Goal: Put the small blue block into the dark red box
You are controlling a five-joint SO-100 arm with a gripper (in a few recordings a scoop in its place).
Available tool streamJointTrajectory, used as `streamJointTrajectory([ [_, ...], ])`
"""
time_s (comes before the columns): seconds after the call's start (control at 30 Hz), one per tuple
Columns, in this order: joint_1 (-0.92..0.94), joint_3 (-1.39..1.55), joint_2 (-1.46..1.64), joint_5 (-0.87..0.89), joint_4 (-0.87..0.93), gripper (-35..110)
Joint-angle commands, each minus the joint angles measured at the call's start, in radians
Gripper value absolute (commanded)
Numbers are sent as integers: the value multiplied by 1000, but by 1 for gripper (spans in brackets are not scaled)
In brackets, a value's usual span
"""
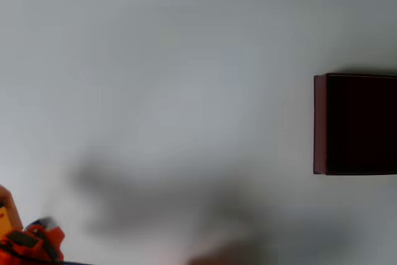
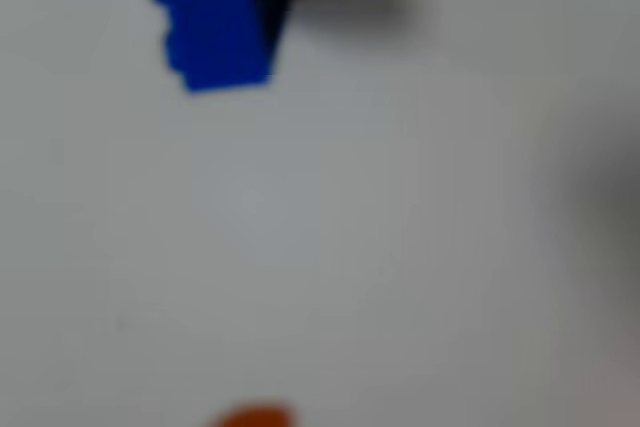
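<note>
In the wrist view the small blue block (image 2: 215,19) lies on the table (image 2: 400,247), free of the gripper. In the overhead view the dark red box (image 1: 319,125) sits at the right table edge and the arm (image 1: 31,240) at the bottom-left corner. Finger opening cannot be determined. Risk: blurred focus may cause a misaligned approach, nudging the block aside.

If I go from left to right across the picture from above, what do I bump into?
Orange arm in the bottom left corner → bare white table → dark red box at the right edge.
</note>
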Motion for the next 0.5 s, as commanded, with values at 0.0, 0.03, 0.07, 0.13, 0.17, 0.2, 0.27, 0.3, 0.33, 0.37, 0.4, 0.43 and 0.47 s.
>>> streamJointTrajectory([
  [0.0, -35, -74, -28, 34, -6, 20],
  [0.03, -38, -81, -41, 35, -14, 20],
  [0.07, -40, -91, -55, 32, -21, 20],
  [0.13, -43, -112, -87, 29, -28, 20],
  [0.17, -44, -117, -98, 29, -35, 20],
  [0.2, -48, -118, -107, 29, -46, 20],
  [0.27, -52, -118, -123, 29, -63, 20],
  [0.3, -55, -118, -129, 32, -69, 20],
  [0.33, -58, -118, -135, 32, -77, 20],
  [0.37, -60, -118, -143, 32, -83, 20],
  [0.4, -61, -117, -149, 29, -92, 20],
  [0.43, -61, -115, -156, 23, -103, 20],
  [0.47, -61, -112, -163, 20, -110, 20],
])
